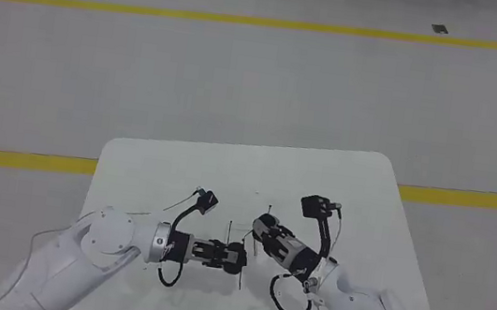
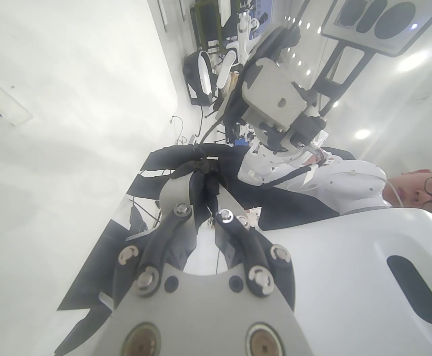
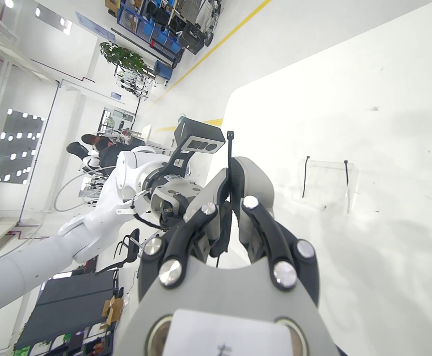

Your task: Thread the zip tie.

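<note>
right gripper (image 3: 233,177) is clamping the tie (image 3: 230,148), left gripper (image 2: 203,180) pinching a second tie — seemingly aligning; next needing tail-into-head precision.

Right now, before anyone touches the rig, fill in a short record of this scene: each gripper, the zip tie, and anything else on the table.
Right gripper: shut on a black zip tie, its head sticking out beyond the gripper.
Left gripper: shut; it holds a second zip tie.
Position: both close together above the white table.
Head: nothing threaded through it yet.
Spares: two more zip ties on a clear holder on the table.
</note>
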